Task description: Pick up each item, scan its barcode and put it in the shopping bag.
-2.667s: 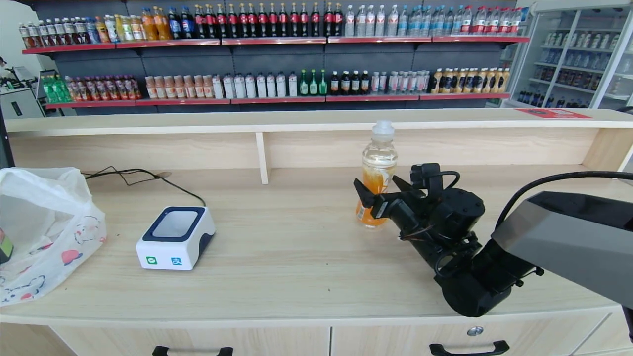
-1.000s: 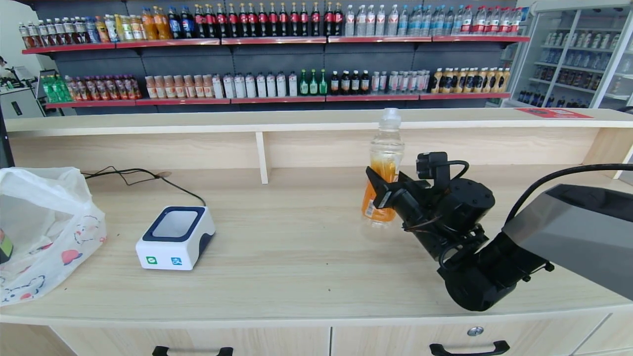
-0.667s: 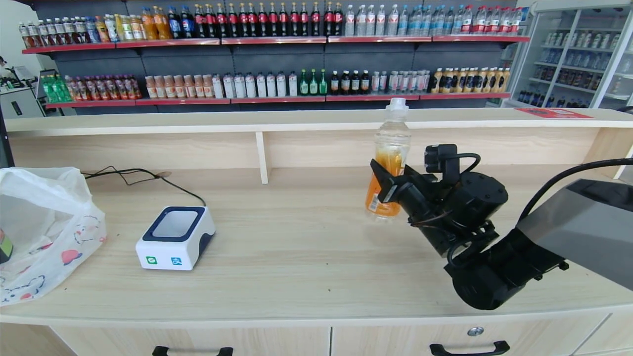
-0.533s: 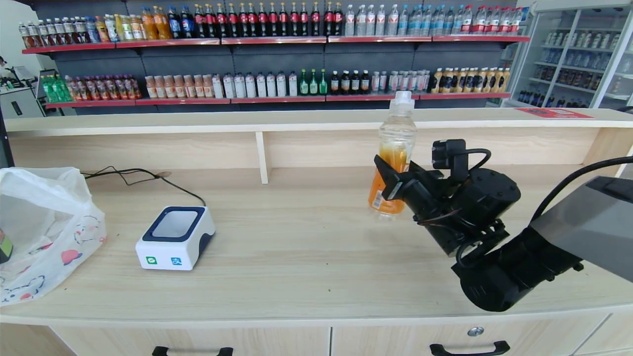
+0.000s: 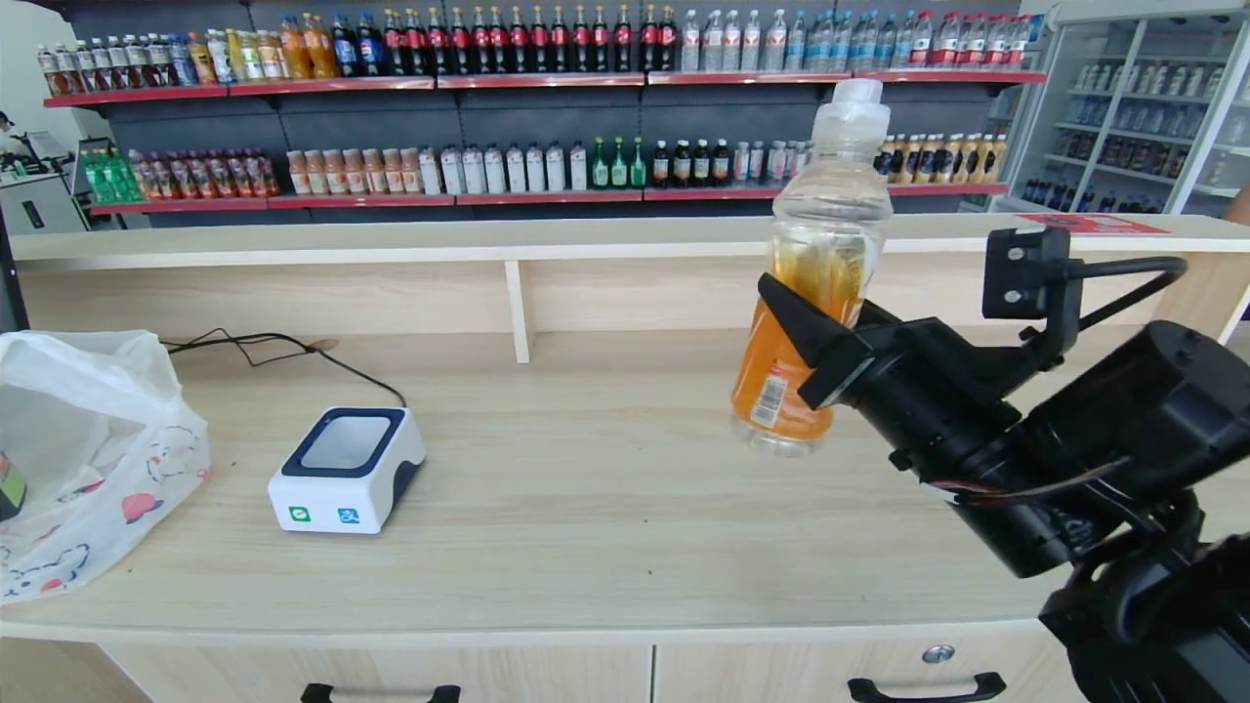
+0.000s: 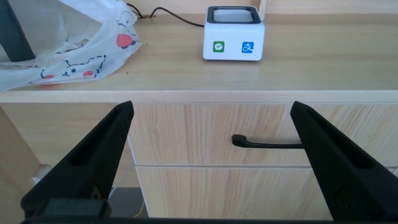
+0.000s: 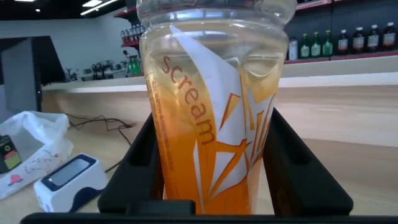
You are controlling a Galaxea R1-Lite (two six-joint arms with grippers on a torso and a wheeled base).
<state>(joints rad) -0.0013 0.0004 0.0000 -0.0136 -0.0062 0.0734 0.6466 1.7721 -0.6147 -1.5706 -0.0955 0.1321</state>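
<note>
We are seeing the right end effector (image 5: 818, 305) clamping its black, wedge-shaped fingers on the lower half of the bottle (image 5: 830, 210). It is holding the bottle nearly upright, clear of the desk (image 5: 586, 508), at about 2 o'clock from the middle of the head view. The bottle is smooth clear plastic with a cloudy white cap, and orange drink is filling its lower part.

The head view is showing us a small white barcode patch low on the bottle's side. The right wrist view is showing us the glossy label's slanting white streaks and a matte finger pressing on either side.

The scanner (image 5: 347, 469), a rounded white box with a dark blue rim and a glassy top, is sitting at 8 o'clock. The shopping bag (image 5: 88, 449), thin crinkled translucent plastic with cartoon prints, is slumping at 9 o'clock.

The left wrist view is showing us the left end effector (image 6: 211, 109), its fingers spread wide and gripping nothing, facing a pale wood-grain drawer with a black bar handle (image 6: 267, 143).
</note>
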